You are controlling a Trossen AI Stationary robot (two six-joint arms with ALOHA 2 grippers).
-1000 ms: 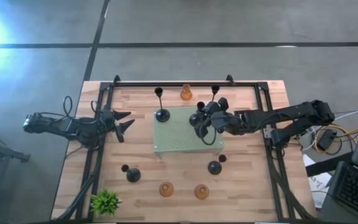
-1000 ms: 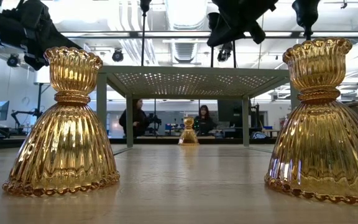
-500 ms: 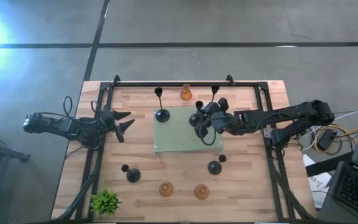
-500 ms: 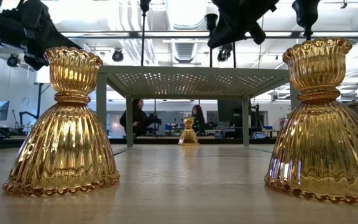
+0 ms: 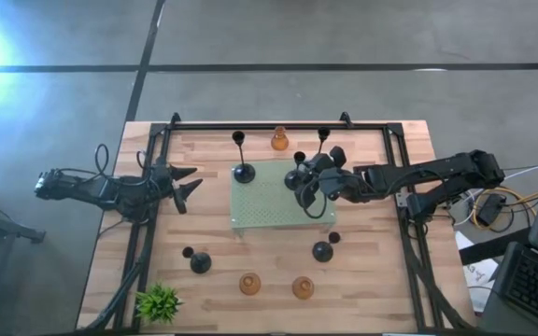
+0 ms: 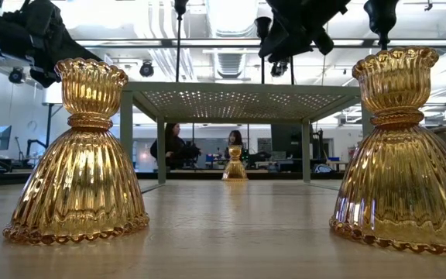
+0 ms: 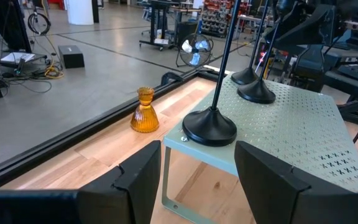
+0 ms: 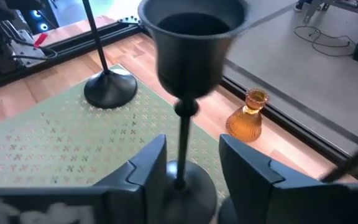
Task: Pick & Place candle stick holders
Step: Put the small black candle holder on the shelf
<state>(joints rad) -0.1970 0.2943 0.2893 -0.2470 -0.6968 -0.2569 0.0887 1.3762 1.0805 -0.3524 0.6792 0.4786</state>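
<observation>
A green perforated platform (image 5: 274, 201) stands mid-table. A tall black candle stick holder (image 5: 243, 172) stands on its far left corner. A second black holder (image 8: 190, 37) stands upright by its base on the platform's far right part. My right gripper (image 8: 191, 165) is open, one finger on each side of its thin stem (image 8: 181, 134) without touching it. A third stem (image 5: 323, 135) rises just beyond. My left gripper (image 5: 187, 183) waits open, left of the platform. Amber holders (image 5: 249, 283) (image 5: 303, 287) (image 5: 279, 141) and short black ones (image 5: 199, 262) (image 5: 322, 250) rest on the wood.
A black rail frame (image 5: 260, 126) runs along the far, left and right sides of the table. A small green plant (image 5: 159, 302) sits at the near left corner. In the low view two amber holders (image 6: 84, 155) (image 6: 397, 155) stand close in front, and people show in the room behind.
My right gripper has opened around the black holder's stem and let go of it. The holder stays upright on the platform. My left arm has kept still.
</observation>
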